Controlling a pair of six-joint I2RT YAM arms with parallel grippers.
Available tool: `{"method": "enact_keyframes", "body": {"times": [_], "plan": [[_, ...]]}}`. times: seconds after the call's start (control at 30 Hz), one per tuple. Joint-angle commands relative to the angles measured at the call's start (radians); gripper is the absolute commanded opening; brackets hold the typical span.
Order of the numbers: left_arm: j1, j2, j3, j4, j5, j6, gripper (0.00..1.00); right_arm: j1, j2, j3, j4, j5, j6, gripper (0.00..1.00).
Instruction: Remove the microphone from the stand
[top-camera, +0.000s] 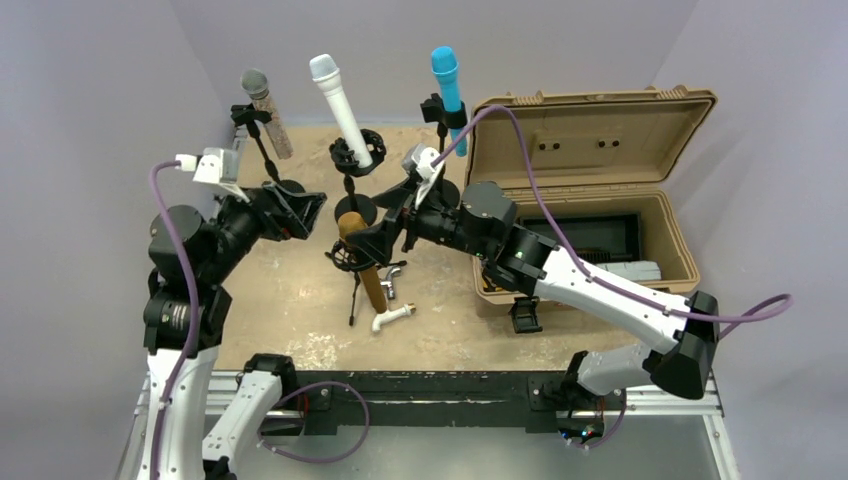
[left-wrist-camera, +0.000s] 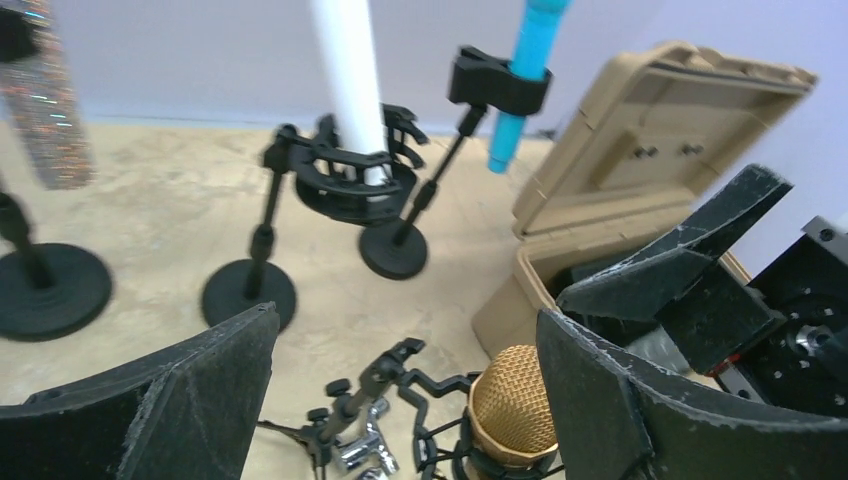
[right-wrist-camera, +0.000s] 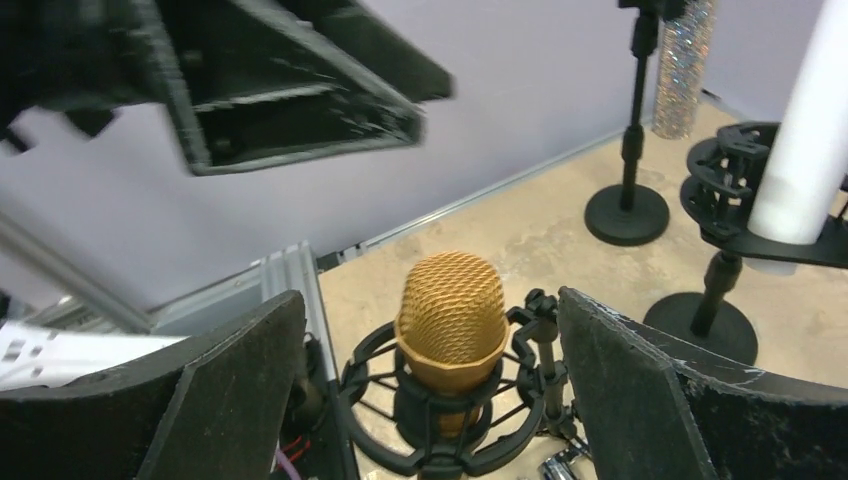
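Far left: glitter-covered microphone (top-camera: 268, 108) upright on its round-base stand, untouched.

My left claw (top-camera: 316, 214) hovered just left of the gold microphone (top-camera: 367, 274), jaws spread wide, nothing in them.

Behind it, the white microphone (top-camera: 341, 108) sat in a ring mount, well apart from both claws.

Centre: the gold microphone, which I took to be the one to pull. It sat tilted in its black shock mount (right-wrist-camera: 366, 372) on a small tripod stand (top-camera: 353, 300), on the desk (top-camera: 290, 300). The mount's ring was around its body, with the mesh head clear above.

My right claw (right-wrist-camera: 430, 298) was above and just short of the mesh head, neither finger touching. It too stood wide open and empty.

Right: blue microphone (top-camera: 446, 84) clipped on its stand, then the open tan case (top-camera: 600, 125).

Step in hand, as I judged it: lining up on the gold microphone, with no grip made.

The next move called for:
- bringing the right claw to and closing it on the head or upper body;
- using the left claw to steady the mount or tripod, which looked light enough to tip;
- drawing the microphone out along its own tilted axis, not straight up.
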Motion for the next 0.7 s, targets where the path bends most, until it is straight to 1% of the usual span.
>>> {"method": "enact_keyframes", "body": {"times": [0.0,0.13,0.43,0.6,0.67], "plan": [[-0.006,-0.082,0.014,-0.012,-0.239,0.017,0.97,0.019,0.042,0.077,-0.039,0.172,0.05,0.93],[-0.006,-0.112,-0.013,0.015,-0.259,0.004,0.97,0.03,0.067,0.087,-0.048,0.195,0.07,0.83],[-0.006,-0.098,-0.011,0.011,-0.255,0.003,0.97,0.067,0.091,0.091,-0.037,0.195,0.064,0.81],[-0.006,-0.091,-0.008,0.009,-0.251,0.003,0.97,0.076,0.104,0.099,-0.046,0.195,0.064,0.74],[-0.006,-0.089,-0.008,0.009,-0.25,0.002,0.97,0.078,0.107,0.102,-0.047,0.196,0.063,0.7]]}}
